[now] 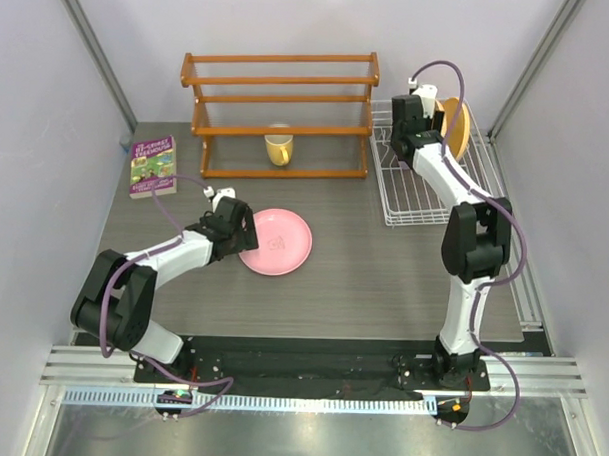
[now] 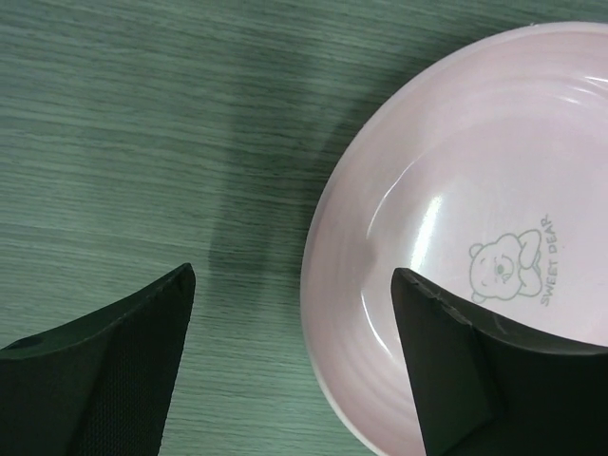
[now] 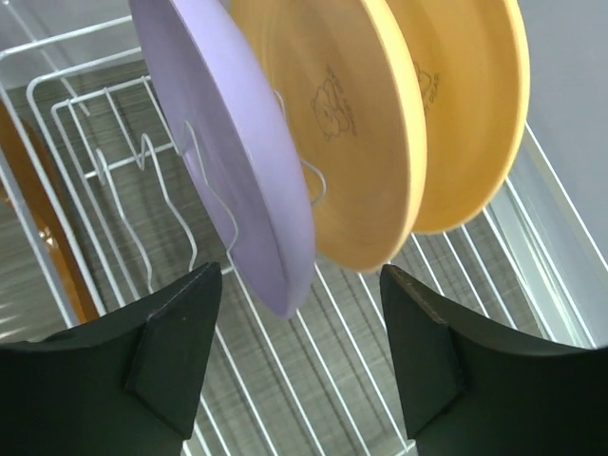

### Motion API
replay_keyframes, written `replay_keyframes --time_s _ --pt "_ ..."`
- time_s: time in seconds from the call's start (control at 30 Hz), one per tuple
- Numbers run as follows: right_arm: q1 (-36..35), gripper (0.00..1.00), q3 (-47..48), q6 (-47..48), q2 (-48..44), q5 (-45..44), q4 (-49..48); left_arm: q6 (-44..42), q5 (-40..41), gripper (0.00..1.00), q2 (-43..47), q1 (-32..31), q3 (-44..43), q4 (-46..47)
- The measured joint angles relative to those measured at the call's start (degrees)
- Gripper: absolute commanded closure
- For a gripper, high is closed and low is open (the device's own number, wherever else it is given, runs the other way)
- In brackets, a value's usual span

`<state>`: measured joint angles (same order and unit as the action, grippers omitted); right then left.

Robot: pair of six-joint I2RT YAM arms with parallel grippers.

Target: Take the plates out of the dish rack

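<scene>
Ahead of the left gripper (image 2: 293, 277), we lose the round pink plastic plate (image 2: 456, 190) at the right and bottom edges, and its near rim lies between the gripper's two fingers. Above the right gripper (image 3: 299, 275), the pale lavender round plastic plate (image 3: 228, 142), an orange-yellow round plastic plate (image 3: 332, 123) and a second orange-yellow plate (image 3: 465, 104) are cut off at the top edge.

Grey bear print marks the pink plate (image 2: 475, 237); lavender plate (image 3: 228, 152), orange-yellow plates (image 3: 332, 133) (image 3: 465, 104), white dish rack (image 1: 425, 204).
</scene>
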<state>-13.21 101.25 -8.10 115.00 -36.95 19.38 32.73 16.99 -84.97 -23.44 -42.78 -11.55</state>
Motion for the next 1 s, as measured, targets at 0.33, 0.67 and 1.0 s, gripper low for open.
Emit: replay_keyframes --time_s 0.33,0.67,1.0 --pt "-0.9 0.91 12.0 7.8 9.6 -7.5 0.0 -0.7 1.4 0.14 0.6 0.0 -2.1 -0.1" --pt "-4.3 0.99 13.8 16.7 13.1 -20.0 -2.2 -1.7 2.1 0.13 0.6 0.0 -2.4 -0.1" --pt "-10.0 0.99 6.4 42.9 13.9 -37.9 -34.5 -1.9 2.6 0.0 0.7 0.0 -2.4 -0.2"
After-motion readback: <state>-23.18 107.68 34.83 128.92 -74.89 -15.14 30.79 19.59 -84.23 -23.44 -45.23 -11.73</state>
